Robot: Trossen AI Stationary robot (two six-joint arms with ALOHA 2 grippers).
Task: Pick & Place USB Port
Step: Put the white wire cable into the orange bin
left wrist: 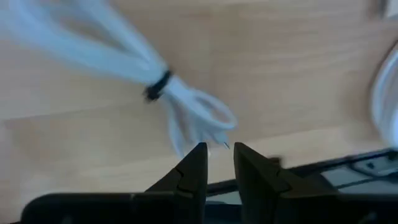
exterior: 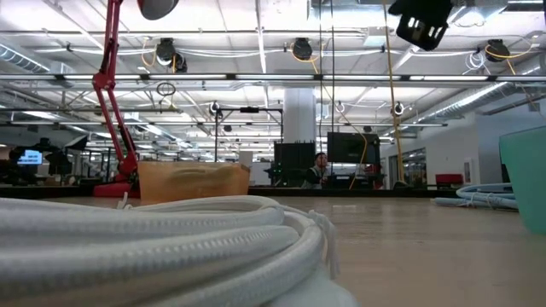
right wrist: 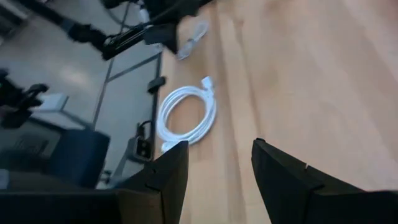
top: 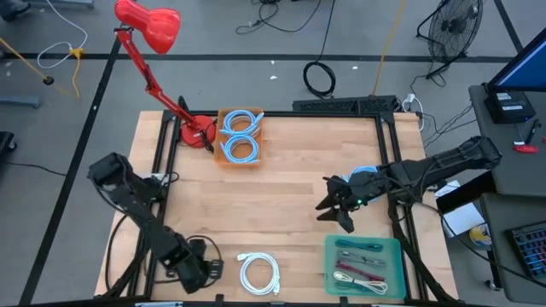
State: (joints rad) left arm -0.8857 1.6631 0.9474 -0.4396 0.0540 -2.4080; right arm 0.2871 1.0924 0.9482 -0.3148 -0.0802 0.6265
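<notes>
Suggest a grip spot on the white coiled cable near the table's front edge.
Grip the white cable across one side of its loop, coming straight down from above. It lies flat on the table as an open ring, so the bundled strands there fit between claw fingers.

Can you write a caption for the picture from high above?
Two robot arms move over a wooden table with a coiled white cable, a green tray and a red lamp.

Open industrial lab or workshop floor: exposed ceiling pipes [exterior: 256, 77] and hanging lights, monitors [exterior: 350, 147] at distant desks, a floor fan [top: 452, 26], loose cables [top: 320, 78] on grey concrete around the wooden bench [top: 281, 188].
</notes>
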